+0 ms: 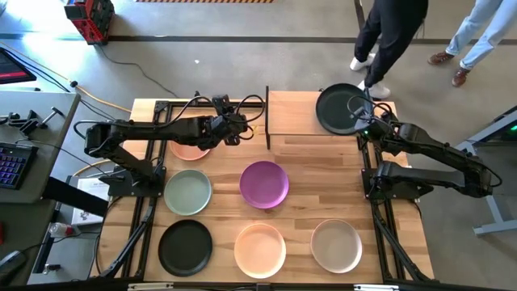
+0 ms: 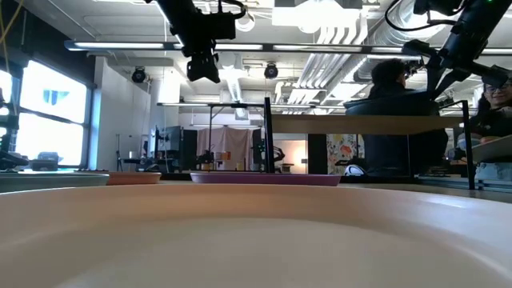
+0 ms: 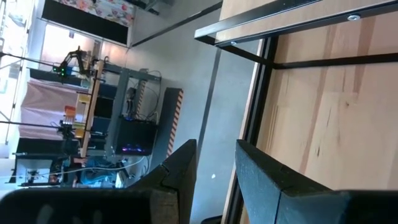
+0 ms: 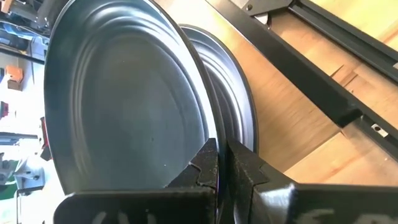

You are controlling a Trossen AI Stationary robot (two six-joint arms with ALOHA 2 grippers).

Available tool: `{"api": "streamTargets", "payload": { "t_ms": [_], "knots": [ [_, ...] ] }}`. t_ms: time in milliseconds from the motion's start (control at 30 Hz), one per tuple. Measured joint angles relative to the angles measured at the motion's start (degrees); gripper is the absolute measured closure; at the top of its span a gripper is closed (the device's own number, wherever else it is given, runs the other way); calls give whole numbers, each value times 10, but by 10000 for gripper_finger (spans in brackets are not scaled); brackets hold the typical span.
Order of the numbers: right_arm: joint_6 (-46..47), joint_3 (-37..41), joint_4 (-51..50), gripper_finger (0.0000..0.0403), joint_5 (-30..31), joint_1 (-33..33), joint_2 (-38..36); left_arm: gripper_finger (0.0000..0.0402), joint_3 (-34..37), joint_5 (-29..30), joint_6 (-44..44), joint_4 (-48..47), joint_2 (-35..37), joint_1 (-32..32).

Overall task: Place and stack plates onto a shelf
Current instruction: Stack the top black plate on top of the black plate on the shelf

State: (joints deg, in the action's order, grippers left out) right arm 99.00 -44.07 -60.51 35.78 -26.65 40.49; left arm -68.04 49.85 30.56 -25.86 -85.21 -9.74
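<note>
The shelf (image 1: 295, 113) stands at the table's far edge, and its board also shows in the low view (image 2: 360, 124). A black plate (image 1: 339, 109) is over the shelf's right half. In the right wrist view this plate (image 4: 124, 93) is tilted above a second dark plate (image 4: 239, 99) lying on the board. My right gripper (image 1: 361, 121) (image 4: 221, 146) is shut on the upper plate. My left gripper (image 1: 244, 129) (image 3: 214, 146) hovers high, open and empty, left of the shelf near a peach plate (image 1: 190, 149) lying on the table. My right gripper pinches the upper black plate by its rim (image 4: 208, 134) on the side toward the table's near right, one finger on each face. The plate is tilted, its gripped side raised above the lower plate. Whether its far edge rests on that plate I cannot tell.
On the table lie a sage green plate (image 1: 187, 192), a purple one (image 1: 264, 183), a black one (image 1: 185, 246), a peach one (image 1: 260, 249) and a beige one (image 1: 336, 245). Two people (image 1: 388, 40) (image 1: 477, 32) stand beyond the far right corner.
</note>
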Motion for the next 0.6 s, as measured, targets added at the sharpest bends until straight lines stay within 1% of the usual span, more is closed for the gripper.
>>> {"api": "streamTargets", "payload": {
  "t_ms": [133,433,600],
  "knots": [
    [0,0,0,402,0,0,0,300,0,-4,1,0,0,0],
    [14,0,0,402,32,0,0,300,0,-4,2,0,0,0],
    [13,0,0,402,31,0,0,300,0,-5,1,0,0,0]
  ]
}}
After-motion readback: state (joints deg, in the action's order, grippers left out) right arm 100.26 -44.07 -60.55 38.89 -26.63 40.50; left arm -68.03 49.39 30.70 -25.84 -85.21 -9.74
